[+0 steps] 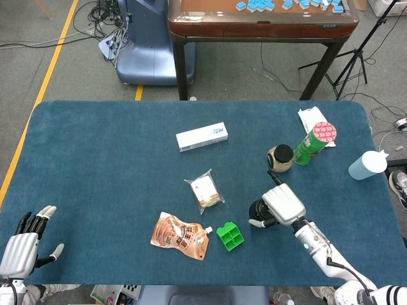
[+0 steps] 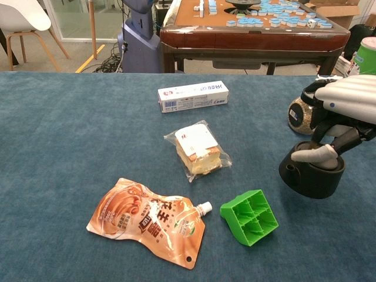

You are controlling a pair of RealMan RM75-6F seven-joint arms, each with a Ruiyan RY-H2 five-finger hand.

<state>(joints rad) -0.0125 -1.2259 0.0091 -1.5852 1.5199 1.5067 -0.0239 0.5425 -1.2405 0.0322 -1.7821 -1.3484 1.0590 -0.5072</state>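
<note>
Black round pot (image 2: 309,176) is held just above the blue bench (image 1: 102,159), right of the green compartment tray (image 2: 249,217), near the glass jar (image 1: 280,157). Right hand (image 2: 341,111) grips it from above, fingers (image 2: 314,154) curled over its top. Left hand (image 1: 22,244) rests open at the bench's near left corner, holding nothing.

A grey floor (image 1: 76,70) runs behind the blue-covered table (image 1: 95,165), with a yellow line (image 1: 38,101) crossing it at ten o'clock. At twelve o'clock stands a brown wooden table (image 1: 261,28) with blue tiles (image 1: 261,5) on top. Just to its left, at eleven o'clock, sits a blue machine base (image 1: 149,54) with tangled cables (image 1: 105,16). A black tripod (image 1: 356,51) stands at one o'clock. In the chest view a white chair (image 2: 23,17) shows at ten o'clock.
</note>
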